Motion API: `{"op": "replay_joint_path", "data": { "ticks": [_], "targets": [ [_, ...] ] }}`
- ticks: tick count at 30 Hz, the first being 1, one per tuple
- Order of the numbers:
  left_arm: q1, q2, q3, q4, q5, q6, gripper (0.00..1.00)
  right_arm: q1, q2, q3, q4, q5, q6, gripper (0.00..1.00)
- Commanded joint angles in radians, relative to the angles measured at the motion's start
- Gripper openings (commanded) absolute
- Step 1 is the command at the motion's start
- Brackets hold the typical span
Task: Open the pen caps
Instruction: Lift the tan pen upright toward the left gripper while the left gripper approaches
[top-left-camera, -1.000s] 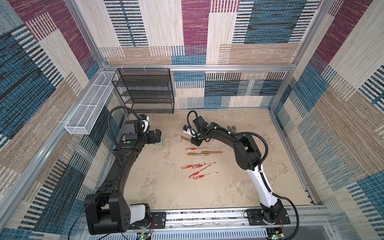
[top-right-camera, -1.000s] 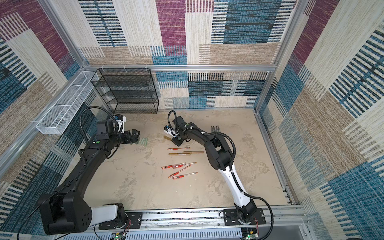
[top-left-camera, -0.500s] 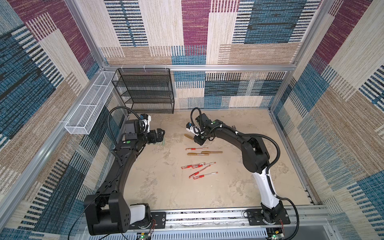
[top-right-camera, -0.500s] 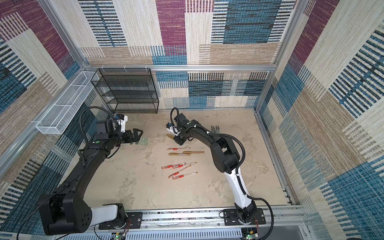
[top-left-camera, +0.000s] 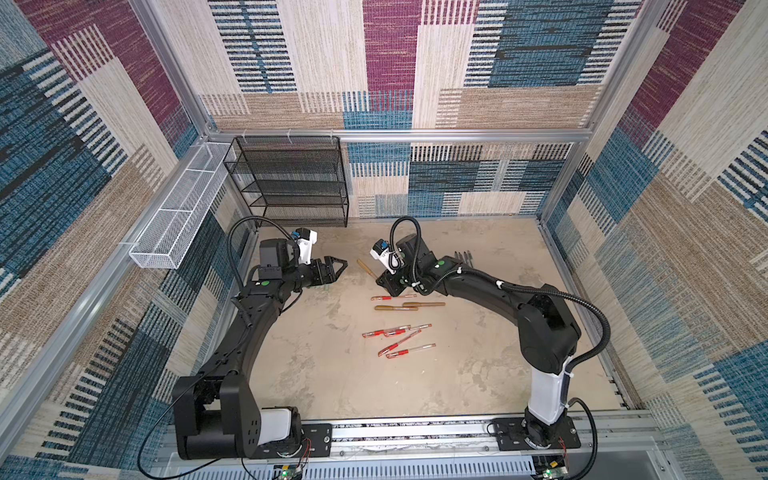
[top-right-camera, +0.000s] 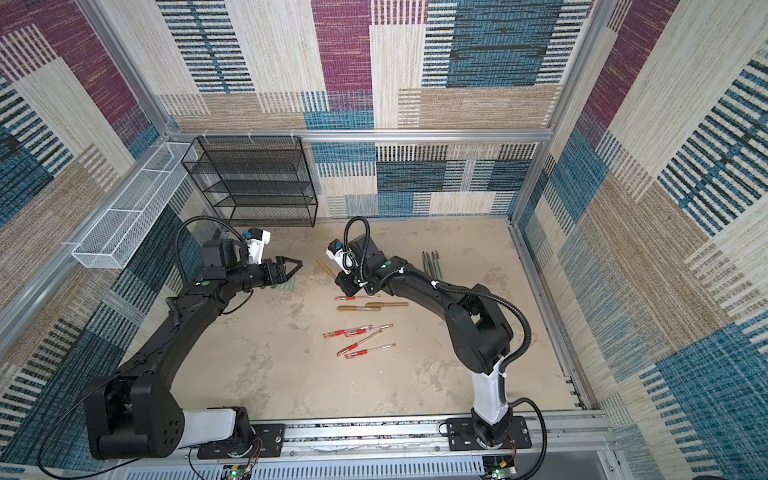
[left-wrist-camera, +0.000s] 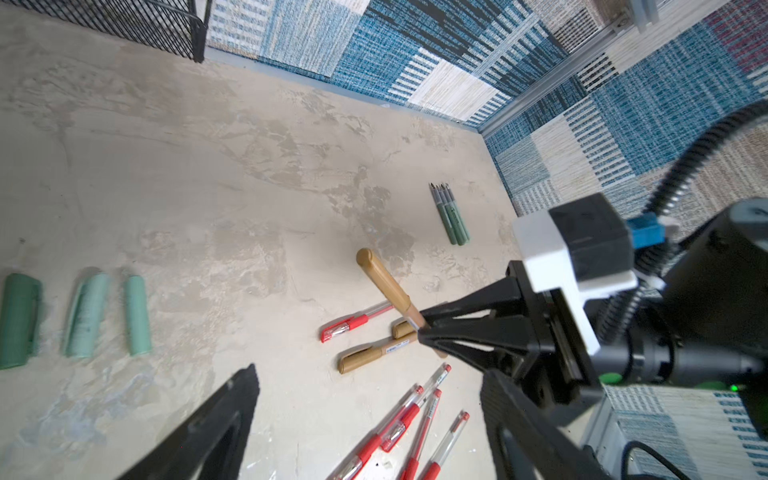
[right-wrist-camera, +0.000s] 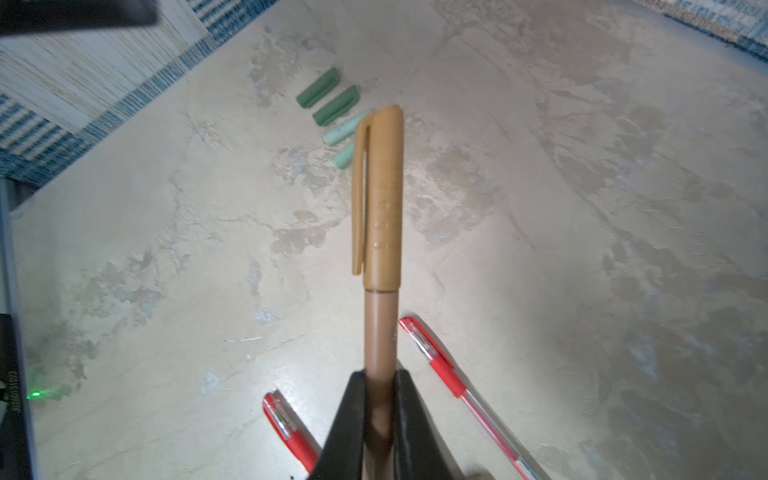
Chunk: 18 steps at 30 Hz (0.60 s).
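The left hand (top-left-camera: 340, 266) has slid nearer the gold pen (top-left-camera: 365, 268) since a second ago, its jaws wide open. The right hand (right-wrist-camera: 379, 376) is clamped on the pen's barrel, and the gold cap (right-wrist-camera: 382, 195), not yet off, points toward the left hand, just apart from it. Only the wrist views plainly show green caps (left-wrist-camera: 137, 316) lying loose on the bench (top-left-camera: 332, 374).

A boxed-in work cell. Its walls (top-left-camera: 390, 62) were covered in woven carpet tiles — patches of blue, maroon, beige and cream, many striped — framed by aluminium bars (top-left-camera: 415, 135). The floor (top-left-camera: 332, 395) was a mottled beige, stone-like surface. A black mesh shelf rack (top-left-camera: 291, 183) stood against the far wall, left of centre. A long white wire basket (top-left-camera: 178, 216) hung on the left wall beside it. A metal rail (top-left-camera: 415, 432) ran along the near edge.
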Motion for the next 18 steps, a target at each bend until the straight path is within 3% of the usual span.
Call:
{"op": "replay_joint_path", "data": {
  "ticks": [1, 6, 14, 18],
  "targets": [
    [-0.011, 0.011, -0.015, 0.080, 0.053, -0.103, 0.84, 0.032, -0.048, -0.051, 0.168, -0.015, 0.120, 0.08],
    [-0.029, 0.031, -0.024, 0.101, 0.041, -0.135, 0.76, 0.078, -0.076, -0.092, 0.250, -0.010, 0.187, 0.08],
    [-0.047, 0.049, -0.024, 0.109, 0.017, -0.168, 0.59, 0.131, -0.049, -0.064, 0.236, 0.053, 0.197, 0.08],
    [-0.048, 0.050, -0.021, 0.107, 0.013, -0.168, 0.39, 0.139, -0.040, -0.058, 0.238, 0.065, 0.204, 0.07]
  ]
}}
